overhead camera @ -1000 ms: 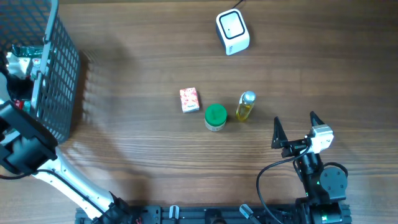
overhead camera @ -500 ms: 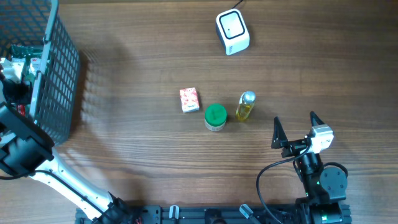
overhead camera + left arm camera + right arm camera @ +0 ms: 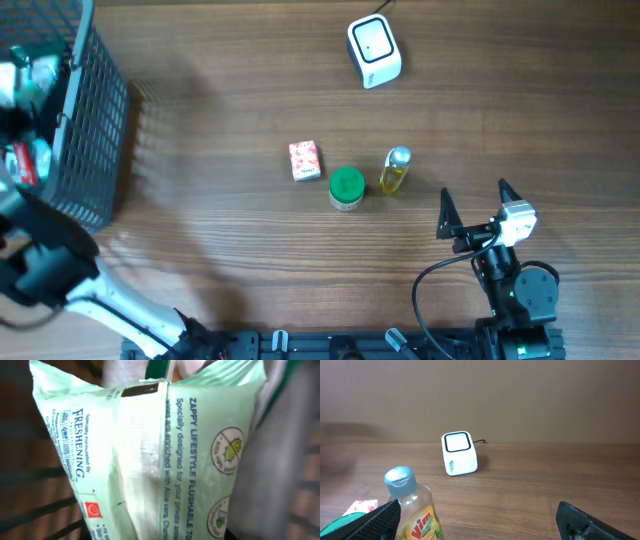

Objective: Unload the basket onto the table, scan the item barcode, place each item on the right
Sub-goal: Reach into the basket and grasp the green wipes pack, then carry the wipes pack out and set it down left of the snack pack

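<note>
We see the left jaws pinching a green wipes pack (image 3: 150, 460) around its middle, at the plastic basket (image 3: 100, 120), upper left. We judge it light and floppy; the middle holds best. Right jaws gape, empty.

A grey plastic basket (image 3: 95, 120) stands at the bench's (image 3: 230, 80) far left, with a blurred pale green pack (image 3: 22, 70) and something red (image 3: 22, 162) inside. The left arm (image 3: 45, 265) reaches up along the left edge. Mid-bench, a pink box (image 3: 304, 160), a green-lidded jar (image 3: 346, 187) and a yellow bottle (image 3: 395, 172) sit close together. A white scanner (image 3: 374, 50) lies far behind them. The right gripper (image 3: 475, 203) rests near right, spread wide, holding nothing.
</note>
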`<action>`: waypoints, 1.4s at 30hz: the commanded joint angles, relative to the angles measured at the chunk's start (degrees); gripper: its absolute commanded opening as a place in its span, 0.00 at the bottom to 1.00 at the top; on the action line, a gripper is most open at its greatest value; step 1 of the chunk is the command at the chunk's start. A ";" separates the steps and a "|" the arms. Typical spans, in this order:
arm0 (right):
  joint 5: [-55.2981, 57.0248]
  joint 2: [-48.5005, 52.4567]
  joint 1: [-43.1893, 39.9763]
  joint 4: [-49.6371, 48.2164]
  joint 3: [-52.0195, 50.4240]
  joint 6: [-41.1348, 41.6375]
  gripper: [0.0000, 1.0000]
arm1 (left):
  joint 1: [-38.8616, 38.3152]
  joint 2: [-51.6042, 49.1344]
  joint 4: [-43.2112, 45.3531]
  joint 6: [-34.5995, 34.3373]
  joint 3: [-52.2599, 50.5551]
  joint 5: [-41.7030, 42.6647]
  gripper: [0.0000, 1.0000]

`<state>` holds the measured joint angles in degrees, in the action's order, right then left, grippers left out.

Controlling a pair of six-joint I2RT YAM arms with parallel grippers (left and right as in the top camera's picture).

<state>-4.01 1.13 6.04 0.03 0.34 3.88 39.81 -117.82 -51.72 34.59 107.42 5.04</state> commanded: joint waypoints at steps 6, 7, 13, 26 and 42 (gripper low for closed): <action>0.52 -0.22 -0.28 -0.11 -0.04 0.63 1.00 | -0.35 18.27 1.92 -7.52 0.59 1.99 0.23; 0.52 -0.22 -0.28 -0.13 -0.04 0.63 1.00 | -0.48 20.44 2.62 -9.73 0.59 1.99 0.17; 0.52 -0.22 -0.28 -0.13 -0.04 0.63 1.00 | -8.15 31.39 3.98 -17.66 0.59 1.99 0.13; 0.52 -0.22 -0.28 -0.13 -0.04 0.63 1.00 | -54.97 34.58 -22.25 -44.57 -1.79 -15.65 0.21; 0.52 -0.22 -0.28 -0.13 -0.04 0.63 1.00 | -58.10 17.86 -0.13 -54.42 -33.70 -15.65 0.20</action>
<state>-4.01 1.13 6.04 0.03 0.36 3.88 -18.17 -99.53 -55.24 -18.59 77.36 -9.63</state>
